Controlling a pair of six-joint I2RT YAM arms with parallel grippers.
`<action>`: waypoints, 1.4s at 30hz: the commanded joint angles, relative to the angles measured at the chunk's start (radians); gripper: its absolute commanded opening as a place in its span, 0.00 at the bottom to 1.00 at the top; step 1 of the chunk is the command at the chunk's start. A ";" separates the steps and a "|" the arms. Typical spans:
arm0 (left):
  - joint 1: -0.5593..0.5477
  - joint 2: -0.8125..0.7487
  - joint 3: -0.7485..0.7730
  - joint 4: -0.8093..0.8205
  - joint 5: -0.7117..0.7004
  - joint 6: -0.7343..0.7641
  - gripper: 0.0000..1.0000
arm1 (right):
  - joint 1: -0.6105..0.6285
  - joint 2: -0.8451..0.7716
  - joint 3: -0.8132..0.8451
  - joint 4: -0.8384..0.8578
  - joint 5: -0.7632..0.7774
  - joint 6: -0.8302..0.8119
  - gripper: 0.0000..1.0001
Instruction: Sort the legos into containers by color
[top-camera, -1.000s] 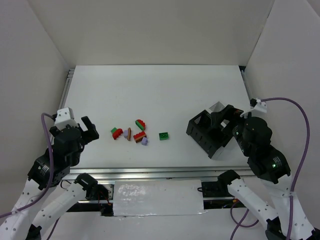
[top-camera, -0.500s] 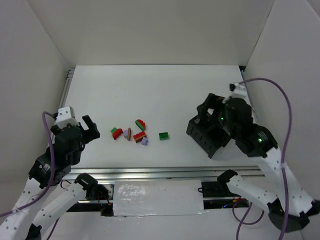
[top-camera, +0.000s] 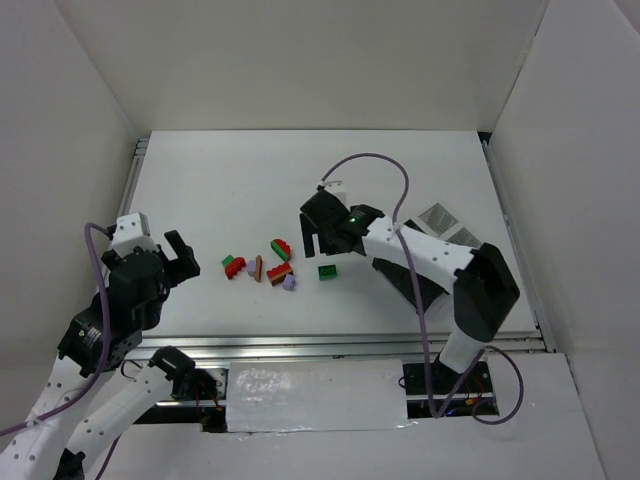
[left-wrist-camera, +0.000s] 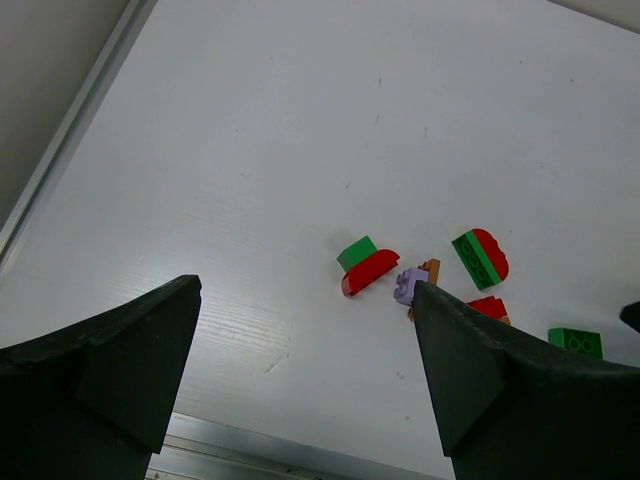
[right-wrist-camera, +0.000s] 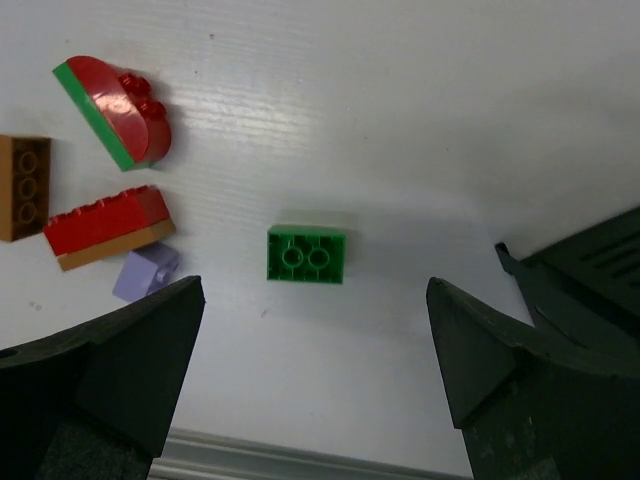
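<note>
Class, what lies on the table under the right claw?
One green brick, hollow side up, lies on the white table below the open right claw. Anything beneath its two fingers is hidden.

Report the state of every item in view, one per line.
Small green plastic brick: loose, hollow side up.
Red, lavender and brown plastic bricks: loose, unsorted.
Black container block: partly hidden by right arm.
Left gripper: open, empty.
Right gripper: open, above the green brick.
</note>
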 joint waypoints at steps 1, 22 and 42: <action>0.010 0.013 -0.004 0.052 0.014 0.024 1.00 | 0.006 0.119 0.083 0.052 0.015 0.000 1.00; 0.018 0.016 -0.015 0.080 0.068 0.054 0.99 | 0.004 0.238 -0.115 0.241 -0.133 0.037 0.58; 0.019 0.021 -0.015 0.089 0.088 0.063 1.00 | -0.158 -0.319 -0.115 -0.029 0.097 -0.009 0.25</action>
